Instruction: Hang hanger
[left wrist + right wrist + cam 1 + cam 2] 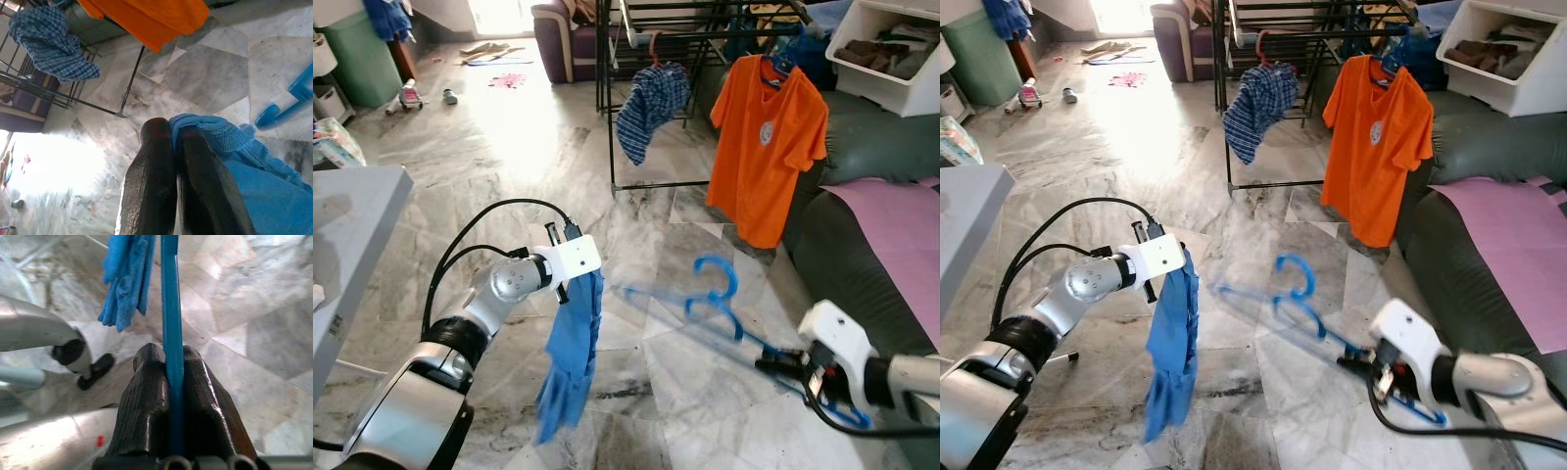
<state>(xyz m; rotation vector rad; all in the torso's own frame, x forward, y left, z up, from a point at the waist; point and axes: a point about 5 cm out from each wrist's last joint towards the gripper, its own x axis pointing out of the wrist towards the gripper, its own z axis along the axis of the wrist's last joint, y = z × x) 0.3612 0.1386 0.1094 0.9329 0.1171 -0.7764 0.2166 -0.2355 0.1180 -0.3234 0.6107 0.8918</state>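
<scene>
Two tools are loaded: the right tool clamps the blue hanger, the left tool pinches the blue garment. Hanger's long axis runs from its tool straight toward that garment (hook up, toward the drying rack), stopping just beside it.

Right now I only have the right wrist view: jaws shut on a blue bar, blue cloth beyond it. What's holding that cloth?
Observer: The left gripper. Its jaws are shut on the top edge of the blue cloth, which hangs free above the floor.
Operator: Is the hanger in the cloth yet?
Observer: No. The blue hanger sits beside the cloth and apart from it, hook up. The right gripper holds it partway along one arm.
Operator: Where's the rack?
Observer: Ahead, across the marble floor. The black drying rack already carries an orange T-shirt and a checked shirt.
</scene>
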